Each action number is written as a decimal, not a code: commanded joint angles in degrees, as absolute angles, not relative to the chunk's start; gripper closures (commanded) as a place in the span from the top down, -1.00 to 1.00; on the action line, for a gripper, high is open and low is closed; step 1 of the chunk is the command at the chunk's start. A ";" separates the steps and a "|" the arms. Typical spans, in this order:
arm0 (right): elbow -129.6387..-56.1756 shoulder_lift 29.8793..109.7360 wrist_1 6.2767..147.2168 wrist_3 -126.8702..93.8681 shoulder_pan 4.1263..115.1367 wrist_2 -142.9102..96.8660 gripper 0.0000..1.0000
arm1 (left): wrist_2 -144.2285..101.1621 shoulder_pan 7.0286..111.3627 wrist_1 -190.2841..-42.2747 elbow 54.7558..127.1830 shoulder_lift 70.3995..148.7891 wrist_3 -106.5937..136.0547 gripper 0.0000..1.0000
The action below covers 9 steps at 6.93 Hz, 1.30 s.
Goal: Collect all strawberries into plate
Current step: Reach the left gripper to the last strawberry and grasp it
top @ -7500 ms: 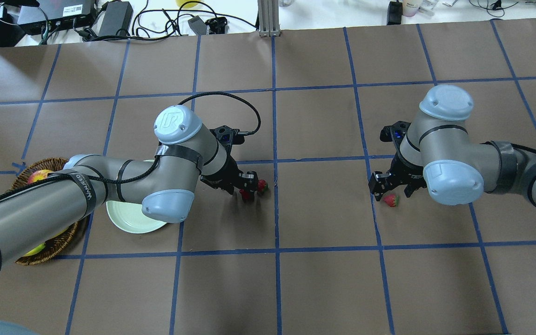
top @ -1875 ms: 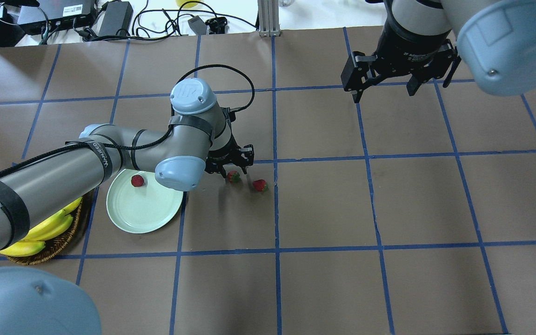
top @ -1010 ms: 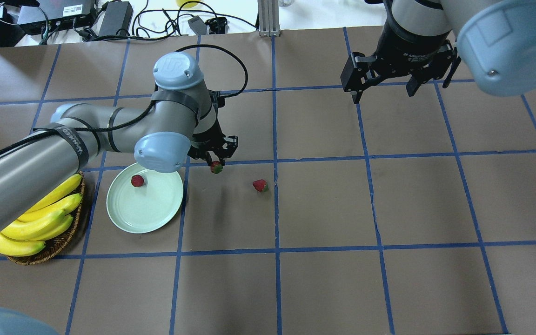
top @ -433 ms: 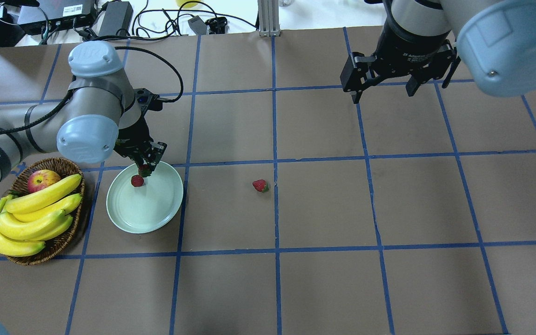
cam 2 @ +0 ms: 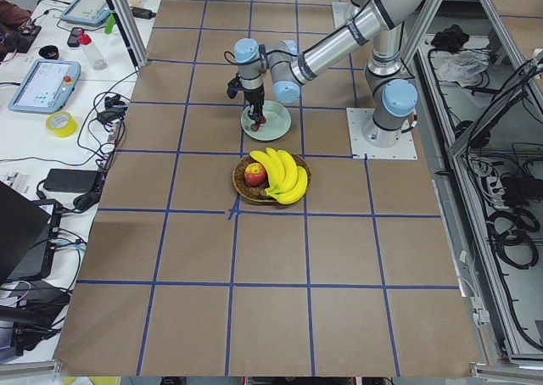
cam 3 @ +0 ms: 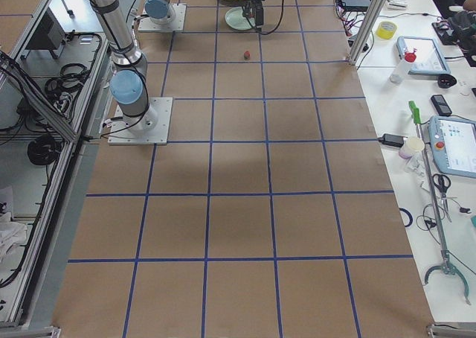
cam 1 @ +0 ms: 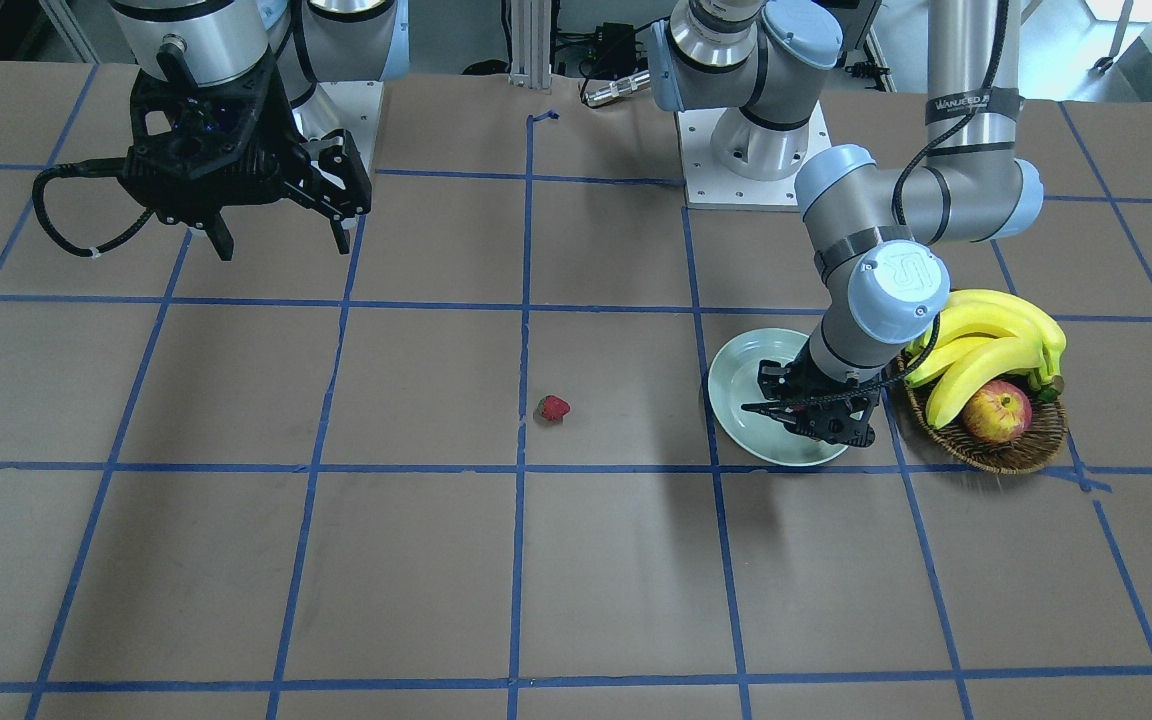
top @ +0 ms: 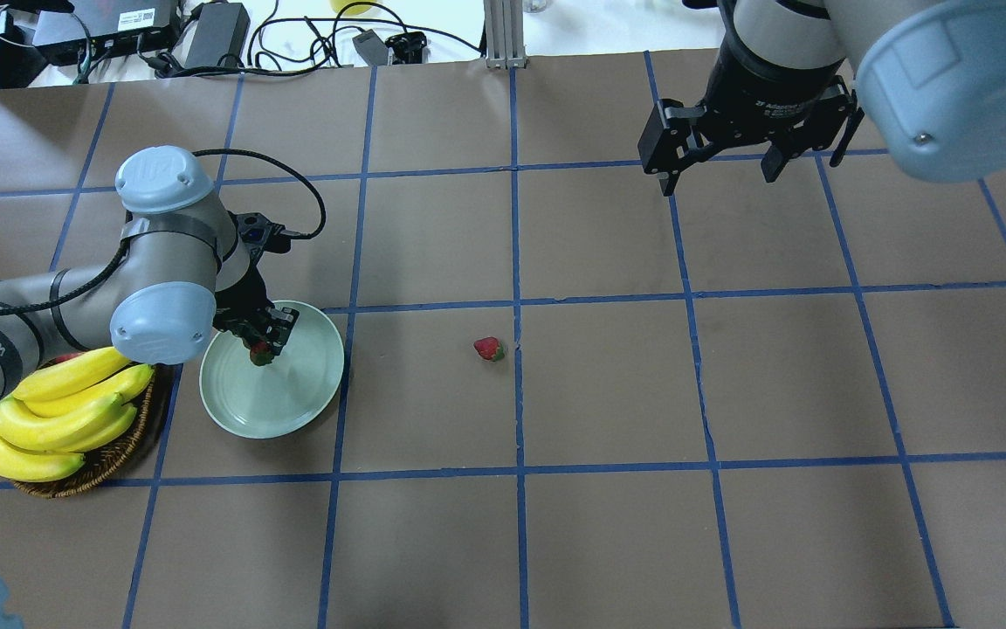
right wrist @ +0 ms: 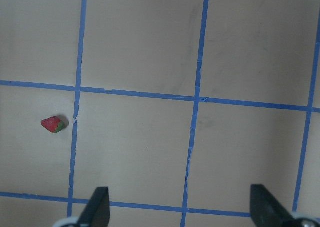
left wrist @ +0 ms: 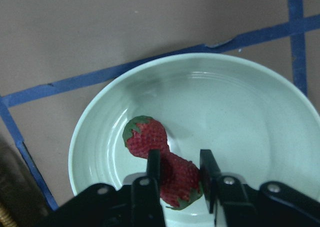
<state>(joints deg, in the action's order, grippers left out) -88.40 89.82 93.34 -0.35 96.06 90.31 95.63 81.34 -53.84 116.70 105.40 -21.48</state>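
The pale green plate lies left of centre; it also shows in the left wrist view and the front view. My left gripper is low over the plate's far left part, opening to let go of a strawberry. A second strawberry lies in the plate, touching the first one. A third strawberry lies on the table right of the plate. My right gripper is open and empty, high at the far right.
A brown wicker basket with bananas and an apple stands just left of the plate, close under my left arm. Cables and boxes lie past the table's far edge.
My left gripper lifted a strawberry from the table, carried it left to the plate, then lowered it beside the one lying there. The right arm has stayed high and still since 1.9 s ago.
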 commanded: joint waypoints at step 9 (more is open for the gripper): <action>-88.42 89.82 93.34 -0.35 96.06 90.26 1.00 | 85.87 105.37 -50.76 110.30 111.69 25.81 0.90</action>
<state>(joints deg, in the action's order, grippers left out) -88.42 89.82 93.34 -0.35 96.06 90.33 86.64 103.29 -55.03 110.16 109.34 21.48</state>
